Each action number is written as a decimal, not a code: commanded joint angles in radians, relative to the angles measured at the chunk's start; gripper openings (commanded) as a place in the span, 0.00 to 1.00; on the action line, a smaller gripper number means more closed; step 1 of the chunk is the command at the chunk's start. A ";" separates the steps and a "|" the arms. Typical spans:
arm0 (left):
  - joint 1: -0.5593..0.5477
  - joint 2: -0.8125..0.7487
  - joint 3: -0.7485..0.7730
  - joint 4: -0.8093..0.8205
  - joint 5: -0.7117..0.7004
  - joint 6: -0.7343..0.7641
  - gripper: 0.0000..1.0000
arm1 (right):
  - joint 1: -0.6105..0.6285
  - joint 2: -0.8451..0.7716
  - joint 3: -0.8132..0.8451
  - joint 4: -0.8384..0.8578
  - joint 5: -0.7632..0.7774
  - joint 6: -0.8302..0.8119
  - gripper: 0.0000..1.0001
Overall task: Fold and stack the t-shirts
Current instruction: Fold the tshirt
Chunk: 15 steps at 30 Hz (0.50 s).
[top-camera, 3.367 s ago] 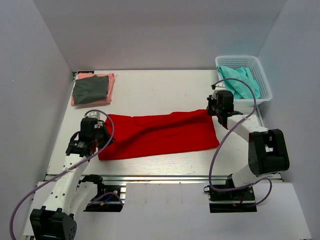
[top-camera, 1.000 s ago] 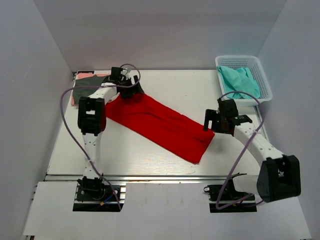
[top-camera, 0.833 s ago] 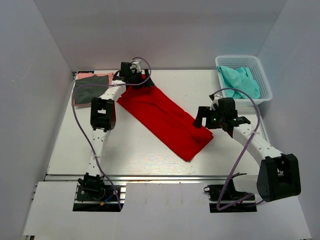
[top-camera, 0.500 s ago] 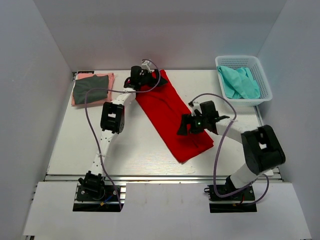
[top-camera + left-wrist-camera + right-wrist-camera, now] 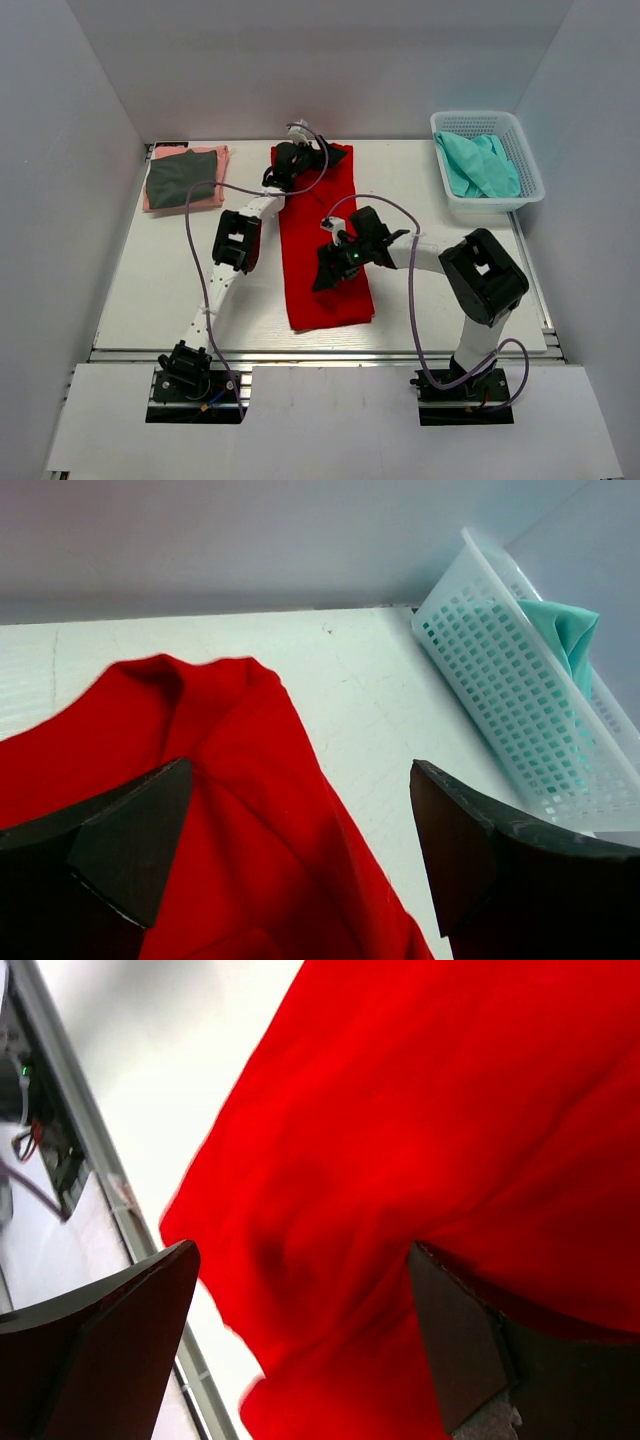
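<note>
White tabletop (image 5: 150,280) inside pale walls was what I had on screen, and down its middle lay the red t-shirt (image 5: 305,250), a long narrow band running from the far edge toward the near one. I judged it folded lengthwise only, so the crosswise folds and the move onto the pile were left to do. That pile sat in the far left corner, well apart from the red one: a folded dark grey t-shirt (image 5: 180,178) on top of a salmon pink t-shirt (image 5: 222,154), which I counted as finished. At the far end of the band the left gripper (image 5: 318,157) hung just over the cloth, jaws spread wide in its wrist view, gripping nothing. The right gripper (image 5: 330,270) hovered low over the near half, also spread wide with red fabric filling the gap beneath; I saw no pinch there. Further out, at the far right, the white basket (image 5: 525,140) held a teal cloth (image 5: 480,165), probably another garment waiting its turn.
</note>
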 commanded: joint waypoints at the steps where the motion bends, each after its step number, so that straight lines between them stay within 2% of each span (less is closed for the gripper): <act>1: -0.018 0.036 -0.008 -0.018 -0.051 -0.039 1.00 | 0.034 0.040 0.061 -0.089 -0.033 -0.054 0.91; 5: -0.018 0.048 -0.048 0.051 -0.021 -0.043 1.00 | 0.054 -0.018 0.087 -0.083 -0.031 -0.071 0.91; 10: -0.018 0.036 -0.045 0.120 0.013 -0.032 1.00 | 0.054 -0.132 0.044 -0.049 0.059 -0.059 0.91; 13: -0.018 -0.057 -0.031 0.093 0.013 0.040 1.00 | 0.050 -0.186 0.035 -0.052 0.090 -0.053 0.91; 15: -0.018 -0.191 -0.088 0.083 0.013 0.085 1.00 | 0.048 -0.221 0.021 -0.049 0.096 -0.042 0.91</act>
